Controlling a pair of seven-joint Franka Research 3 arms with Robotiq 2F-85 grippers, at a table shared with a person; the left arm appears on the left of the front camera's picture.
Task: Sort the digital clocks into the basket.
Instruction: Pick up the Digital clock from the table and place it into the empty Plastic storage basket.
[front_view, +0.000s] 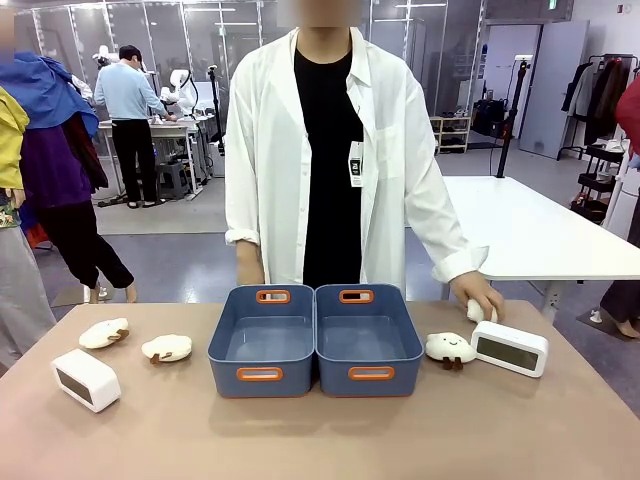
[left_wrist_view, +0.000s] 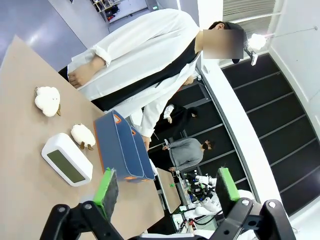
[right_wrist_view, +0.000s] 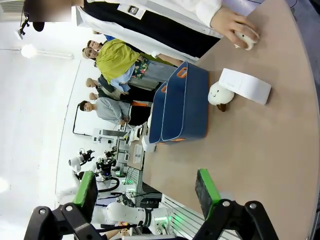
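1. Table (front_view: 320, 440). Tan top across the lower half of the front view; carried all the items below.

2. First basket (front_view: 230, 375) and second basket (front_view: 402, 375). Blue-grey plastic bins with orange-rimmed handle slots, touching side by side at centre frame. Both were empty.

3. Left claw (left_wrist_view: 166, 186) and right claw (right_wrist_view: 146, 187). Each stood with jaws spread wide and green pads bare, gripping nothing, well apart from every item.

4. First digital clock (front_view: 86, 380), lower left of the front view, well apart from the baskets, screen face turned toward the lower left corner. Second digital clock (front_view: 510, 348), at right of centre, just beside a plush toy, screen facing the camera. Both were white, rounded, hard-shelled. Judged light and stiff, with smooth plastic likely to slip. Best taken across the two flat, broad faces or the short sides near mid-body, avoiding the rounded corners and heavy pressure on the screen.

5. Plush toys (front_view: 167, 348). Cream and soft: two at left, one at right, and one more under the person's hand (front_view: 480, 298). Not for sorting.
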